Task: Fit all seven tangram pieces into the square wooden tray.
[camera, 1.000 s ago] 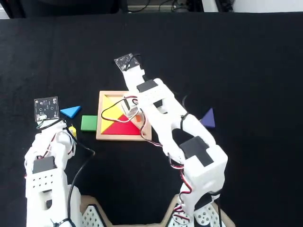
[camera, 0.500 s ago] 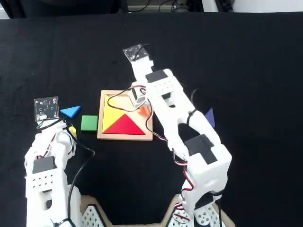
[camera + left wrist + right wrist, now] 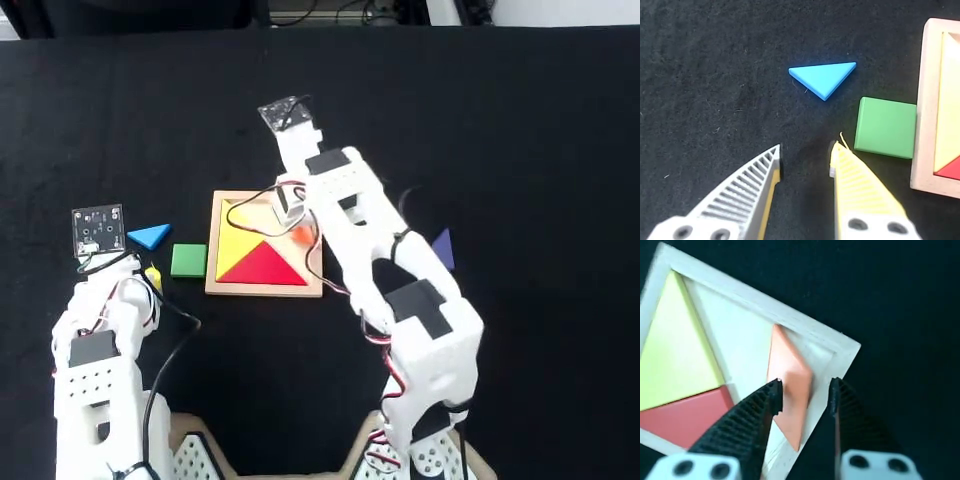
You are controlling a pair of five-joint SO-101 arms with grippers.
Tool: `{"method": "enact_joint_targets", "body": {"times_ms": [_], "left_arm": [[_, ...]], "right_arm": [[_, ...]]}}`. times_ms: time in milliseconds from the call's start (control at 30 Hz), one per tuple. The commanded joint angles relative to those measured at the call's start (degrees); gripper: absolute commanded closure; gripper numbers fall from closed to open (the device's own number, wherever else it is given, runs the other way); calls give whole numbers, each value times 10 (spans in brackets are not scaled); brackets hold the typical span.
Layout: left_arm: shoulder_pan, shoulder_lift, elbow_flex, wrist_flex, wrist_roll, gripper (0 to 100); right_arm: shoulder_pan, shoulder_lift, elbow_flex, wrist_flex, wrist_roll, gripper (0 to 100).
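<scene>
Under everything you have matt black cloth [image 3: 500,120], flecked with lint. Your tray [image 3: 264,291], left of centre in the high view, is bare wood. The blue triangle [image 3: 822,77] and green square [image 3: 885,127] look smooth, satin-painted. Your left gripper [image 3: 806,146] has ribbed matt plastic fingers [image 3: 755,180].

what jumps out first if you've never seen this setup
The square wooden tray at mid-table draws the eye first, with a yellow triangle and a red triangle lying in it. The right claw hangs open over an orange piece near one tray corner. Outside the tray, a green square and a blue triangle lie on the black table ahead of the open left claw.
</scene>
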Motion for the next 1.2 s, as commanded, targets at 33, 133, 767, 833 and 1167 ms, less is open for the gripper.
{"method": "enact_joint_targets", "body": {"times_ms": [33, 133, 767, 833, 1167], "left_arm": [[7, -8, -5, -10, 1, 830], [7, -8, -5, -10, 1, 830], [7, -8, -5, -10, 1, 830], [7, -8, -5, -10, 1, 830], [7, -8, -4, -10, 1, 830]], "right_arm": [[-23, 15, -25, -20, 5, 833], [-23, 24, -26, -18, 3, 867], [-62, 24, -94, 147, 4, 942], [-59, 25, -93, 148, 4, 942], [-19, 28, -94, 144, 30, 942]]}}
